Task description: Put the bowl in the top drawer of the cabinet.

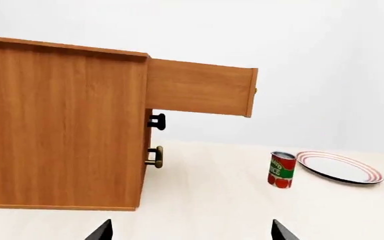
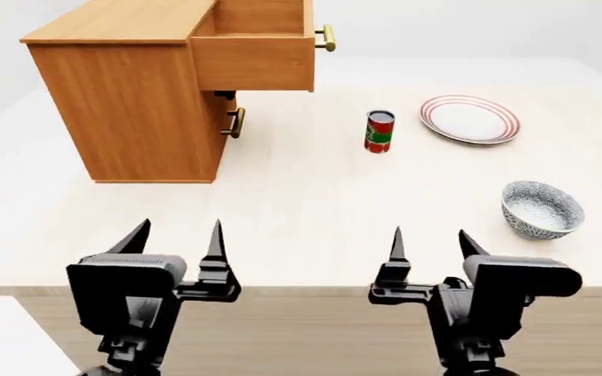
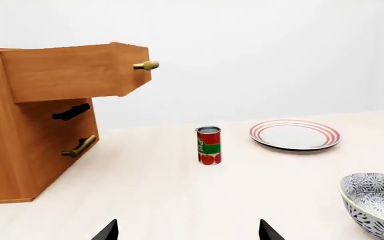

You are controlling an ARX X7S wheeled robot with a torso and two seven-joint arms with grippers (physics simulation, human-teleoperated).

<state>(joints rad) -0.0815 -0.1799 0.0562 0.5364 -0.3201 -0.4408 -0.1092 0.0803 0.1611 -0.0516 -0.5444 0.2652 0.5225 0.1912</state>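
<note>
Tabletop [image 2: 312,211] | top drawer [image 2: 254,59] pulled out | bowl [image 2: 542,208] near right edge | both end effectors seemingly spread, empty

The cabinet [image 2: 134,102], at the upper left of the head view, was orange-brown wood grain, and its top drawer [image 2: 254,59] matched it, with a brass handle [image 2: 328,37]. The bowl [image 2: 542,208], at the right, was white with a dense blue-grey speckle outside and pale within. The can [image 2: 379,131] was red with a green band. The plate [image 2: 469,119] was white with red rings at its rim. The counter [image 2: 312,211] was plain white. Both claws, the left claw [image 2: 175,239] and the right claw [image 2: 429,244], were black.
</note>
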